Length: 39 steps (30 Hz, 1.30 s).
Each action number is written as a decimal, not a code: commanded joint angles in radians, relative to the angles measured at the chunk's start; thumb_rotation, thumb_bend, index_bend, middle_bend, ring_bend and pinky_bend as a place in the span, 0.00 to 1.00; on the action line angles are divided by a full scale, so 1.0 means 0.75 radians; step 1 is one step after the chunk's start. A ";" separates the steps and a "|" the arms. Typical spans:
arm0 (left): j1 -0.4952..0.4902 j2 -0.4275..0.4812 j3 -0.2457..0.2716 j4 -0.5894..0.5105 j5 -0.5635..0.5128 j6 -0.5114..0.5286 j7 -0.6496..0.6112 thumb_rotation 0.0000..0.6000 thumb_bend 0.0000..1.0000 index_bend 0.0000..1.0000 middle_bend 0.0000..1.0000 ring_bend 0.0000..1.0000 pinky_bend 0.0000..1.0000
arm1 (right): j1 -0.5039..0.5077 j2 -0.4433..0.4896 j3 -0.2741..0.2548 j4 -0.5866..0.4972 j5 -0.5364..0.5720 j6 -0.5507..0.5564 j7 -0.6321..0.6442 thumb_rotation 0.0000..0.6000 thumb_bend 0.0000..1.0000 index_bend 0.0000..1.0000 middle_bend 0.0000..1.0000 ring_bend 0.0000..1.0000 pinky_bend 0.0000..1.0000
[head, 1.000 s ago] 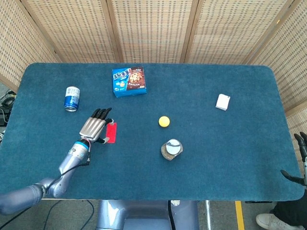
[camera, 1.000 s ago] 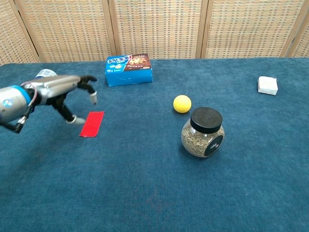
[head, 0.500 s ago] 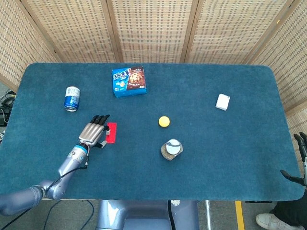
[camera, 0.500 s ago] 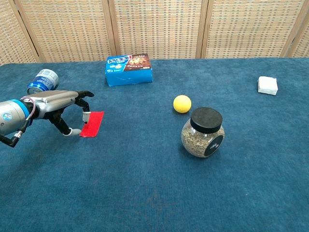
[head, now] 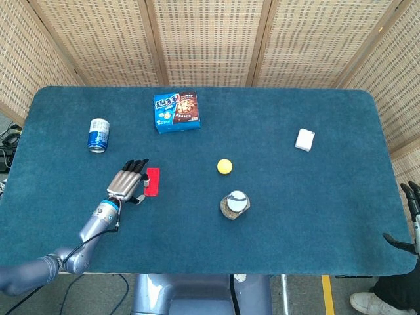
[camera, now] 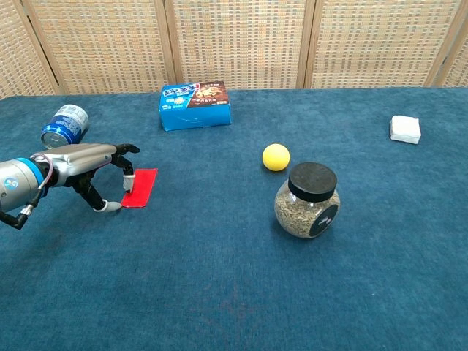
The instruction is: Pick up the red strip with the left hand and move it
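Observation:
The red strip (head: 152, 182) (camera: 140, 187) lies flat on the blue table cloth, left of centre. My left hand (head: 127, 183) (camera: 89, 162) sits low over the cloth just left of it, palm down with fingers apart and curved. One fingertip (camera: 128, 178) touches the strip's left edge. The thumb tip (camera: 111, 207) rests on the cloth near the strip's near-left corner. The strip is not lifted. My right hand (head: 408, 220) shows only as dark spread fingers at the far right edge of the head view, off the table and holding nothing.
A blue can (head: 98, 134) (camera: 63, 124) lies behind my left hand. A blue cookie box (head: 176, 111) is at the back. A yellow ball (head: 225, 166) and a jar of seeds (head: 235, 205) stand mid-table. A white block (head: 304, 139) sits at the right.
My left hand has drawn back toward the near-left and dropped lower, bringing its fingertips down at the strip's left edge. The strip has stayed in place.

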 commanded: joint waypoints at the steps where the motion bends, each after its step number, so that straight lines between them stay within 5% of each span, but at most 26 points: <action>1: -0.008 -0.018 0.002 0.022 -0.001 -0.011 0.001 1.00 0.33 0.47 0.00 0.00 0.00 | 0.000 -0.001 0.000 0.000 0.001 0.000 -0.002 1.00 0.00 0.00 0.00 0.00 0.00; 11: -0.022 -0.048 -0.004 0.055 -0.012 -0.015 0.018 1.00 0.34 0.52 0.00 0.00 0.00 | 0.003 -0.002 0.000 0.005 0.005 -0.008 0.001 1.00 0.00 0.00 0.00 0.00 0.00; 22: -0.029 -0.058 -0.007 0.068 -0.020 -0.011 0.041 1.00 0.50 0.54 0.00 0.00 0.00 | 0.006 -0.002 -0.002 0.006 0.006 -0.016 0.004 1.00 0.00 0.00 0.00 0.00 0.00; 39: -0.045 -0.021 -0.010 -0.019 -0.103 -0.022 0.149 1.00 0.58 0.60 0.00 0.00 0.00 | 0.006 0.003 -0.005 0.003 -0.002 -0.017 0.010 1.00 0.00 0.00 0.00 0.00 0.00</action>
